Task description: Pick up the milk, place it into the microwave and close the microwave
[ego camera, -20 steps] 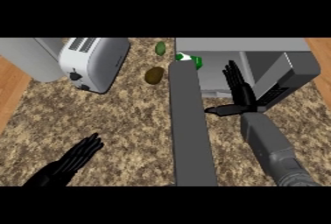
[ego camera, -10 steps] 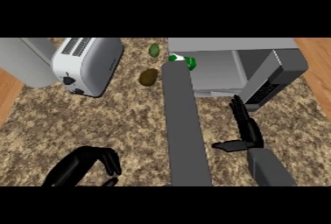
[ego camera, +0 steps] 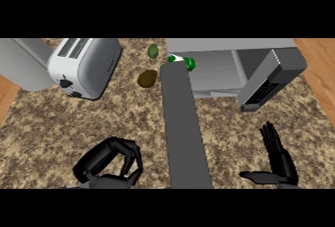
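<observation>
Inside microwave (ego camera: pixel 229 66), green-and-white milk (ego camera: pixel 181 60), mostly hidden

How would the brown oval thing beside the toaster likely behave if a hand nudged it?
The brown oval thing looks rounded with no flat side, so it would probably roll or wobble rather than slide. It lies free on the counter, apart from the toaster, so nothing would stop it. It looks small, likely light.

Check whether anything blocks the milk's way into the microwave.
Nothing visible does. The milk is already inside the microwave, at its left side, and the door is swung out at the left. The door, a long grey bar, ends against the milk's near side and hides part of it.
</observation>
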Controlling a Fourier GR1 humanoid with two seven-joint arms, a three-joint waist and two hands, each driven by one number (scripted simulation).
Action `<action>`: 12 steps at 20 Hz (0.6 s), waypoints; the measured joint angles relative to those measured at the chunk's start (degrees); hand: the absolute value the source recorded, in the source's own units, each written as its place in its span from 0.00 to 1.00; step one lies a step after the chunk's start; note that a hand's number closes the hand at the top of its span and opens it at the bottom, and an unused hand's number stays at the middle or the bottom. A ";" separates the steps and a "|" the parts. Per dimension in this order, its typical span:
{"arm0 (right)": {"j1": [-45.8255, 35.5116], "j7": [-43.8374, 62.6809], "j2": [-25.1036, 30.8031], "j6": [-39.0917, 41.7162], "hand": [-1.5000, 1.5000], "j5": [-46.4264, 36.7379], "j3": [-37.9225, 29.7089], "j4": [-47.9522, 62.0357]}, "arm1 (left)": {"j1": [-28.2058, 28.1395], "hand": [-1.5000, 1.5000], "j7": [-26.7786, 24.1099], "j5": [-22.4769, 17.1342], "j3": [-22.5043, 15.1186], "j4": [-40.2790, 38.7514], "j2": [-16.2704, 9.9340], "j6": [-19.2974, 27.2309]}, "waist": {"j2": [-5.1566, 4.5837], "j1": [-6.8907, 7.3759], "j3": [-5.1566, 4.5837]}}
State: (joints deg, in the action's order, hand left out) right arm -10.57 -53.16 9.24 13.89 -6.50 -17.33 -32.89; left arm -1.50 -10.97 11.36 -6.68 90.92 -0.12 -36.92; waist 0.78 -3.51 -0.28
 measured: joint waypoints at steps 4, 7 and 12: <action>7.78 1.67 1.50 2.55 0.00 3.10 0.33 -9.69 | 2.91 1.00 -3.11 2.45 -4.84 -5.41 0.07 4.75 | -0.21 0.14 -0.01; 13.40 3.71 2.97 5.44 0.00 5.80 0.84 -16.95 | 5.07 1.00 -5.59 3.88 -9.09 -9.24 0.10 9.91 | -0.35 0.20 0.00; 21.88 6.68 4.43 9.06 0.00 10.75 1.72 -29.97 | 8.70 1.00 -7.69 1.80 -17.03 -14.88 -0.07 17.21 | -0.52 0.34 0.04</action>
State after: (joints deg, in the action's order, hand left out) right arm 11.31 -46.47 13.67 22.95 4.25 -15.61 -62.87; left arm 7.20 -18.66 13.17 -23.71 76.04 -0.19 -19.71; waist 0.27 -3.17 -0.24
